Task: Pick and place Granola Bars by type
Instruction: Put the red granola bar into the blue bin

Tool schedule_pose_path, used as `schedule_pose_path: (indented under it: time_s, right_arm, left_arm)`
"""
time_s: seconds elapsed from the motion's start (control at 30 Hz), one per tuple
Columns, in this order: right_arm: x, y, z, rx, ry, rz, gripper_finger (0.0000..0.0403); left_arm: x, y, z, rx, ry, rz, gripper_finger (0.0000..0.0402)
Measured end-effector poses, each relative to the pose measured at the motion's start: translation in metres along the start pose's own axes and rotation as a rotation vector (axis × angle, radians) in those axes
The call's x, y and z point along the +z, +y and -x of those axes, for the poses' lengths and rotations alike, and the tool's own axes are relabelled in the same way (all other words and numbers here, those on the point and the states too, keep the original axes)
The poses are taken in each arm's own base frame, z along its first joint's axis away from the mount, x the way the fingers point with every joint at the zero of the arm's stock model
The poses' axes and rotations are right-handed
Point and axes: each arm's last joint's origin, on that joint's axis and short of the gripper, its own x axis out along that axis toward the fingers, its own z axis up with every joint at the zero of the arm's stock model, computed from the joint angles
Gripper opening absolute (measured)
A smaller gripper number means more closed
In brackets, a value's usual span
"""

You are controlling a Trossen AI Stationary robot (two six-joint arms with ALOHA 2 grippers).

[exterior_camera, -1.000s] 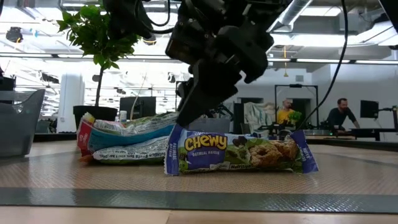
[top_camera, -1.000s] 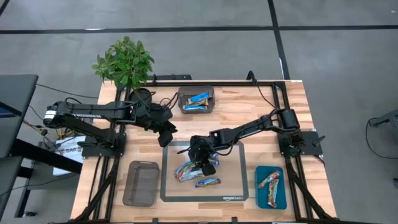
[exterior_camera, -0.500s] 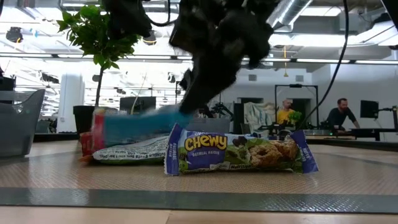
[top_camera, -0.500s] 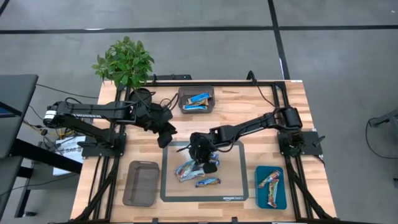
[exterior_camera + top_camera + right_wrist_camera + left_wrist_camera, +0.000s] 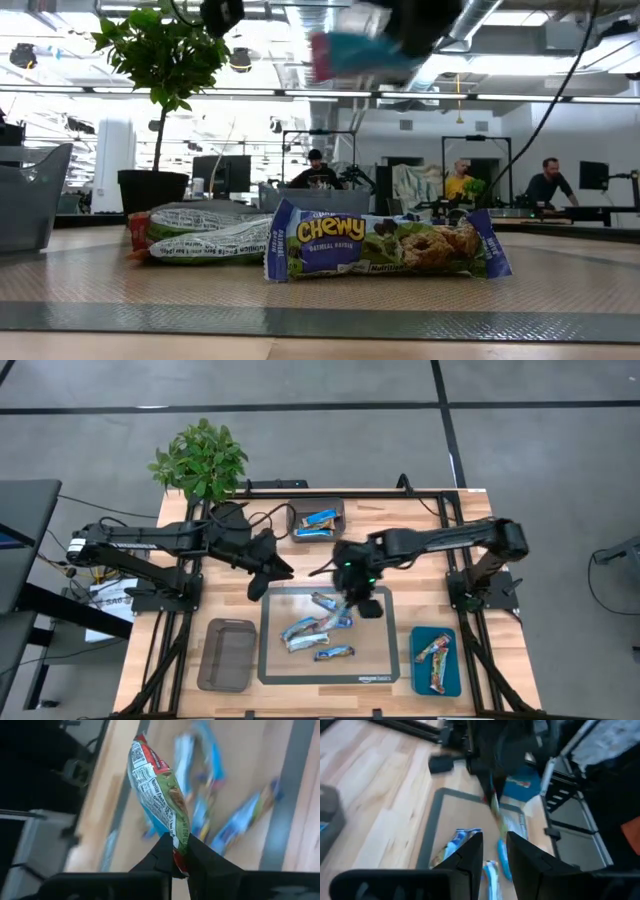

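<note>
Granola bars in shiny blue wrappers lie flat on a grey-rimmed mat: two at its left and a green-marked "Chewy" one nearest the front. My right gripper hangs over the mat's far part, shut on one more granola bar with a red end, seen blurred and high in the low view. My left gripper waits above the table just past the mat's far left corner. Its fingers stand apart with nothing between them. My right gripper pinches the bar's one end between its two fingers. The rest of the wrapper, printed side showing, sticks out beyond the fingertips to its red end. The bar is lifted well clear of the mat and the other bars.
A grey bin holding bars stands at the far middle. A second grey bin sits near left of the mat. A teal tray with bars lies at the near right. A potted plant stands at the far left corner.
My right gripper has shut on a bar in the pile at the mat's left. It has then risen with it and gone toward the far and right side. The bar is now lifted clear, while the other bars stay where they were.
</note>
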Motion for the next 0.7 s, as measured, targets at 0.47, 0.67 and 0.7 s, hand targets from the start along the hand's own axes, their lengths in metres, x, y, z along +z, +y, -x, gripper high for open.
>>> schedule_pose_path:
  time_s: [0.47,0.67,0.7]
  right_arm:
    - [-0.072,0.085,0.079,0.133,0.412,-0.448,0.0011]
    - [-0.096,0.111,0.068,0.087,0.566,-0.57,0.003]
    - [-0.102,0.114,0.063,0.076,0.6,-0.585,0.0031]
  left_arm:
    - [0.008,0.001,-0.051,-0.205,-0.055,-0.177,0.0077]
    - [0.002,0.006,-0.071,-0.222,-0.016,-0.199,0.0077]
    - [0.002,0.006,-0.071,-0.223,-0.016,-0.204,0.0077]
